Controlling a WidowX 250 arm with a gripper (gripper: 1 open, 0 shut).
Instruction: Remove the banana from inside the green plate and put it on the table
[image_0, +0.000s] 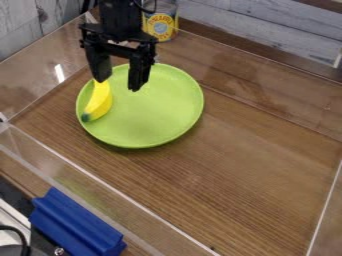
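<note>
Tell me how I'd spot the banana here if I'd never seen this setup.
Find the brown wooden table with clear walls, then the big round green plate on it. The banana lies at the plate's left edge, just below the open black end effector: small, curved, and the only yellow thing on the plate.

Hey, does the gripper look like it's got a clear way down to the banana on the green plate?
Probably yes. The gripper hangs open just above the banana, which lies uncovered near the green plate's left rim.
</note>
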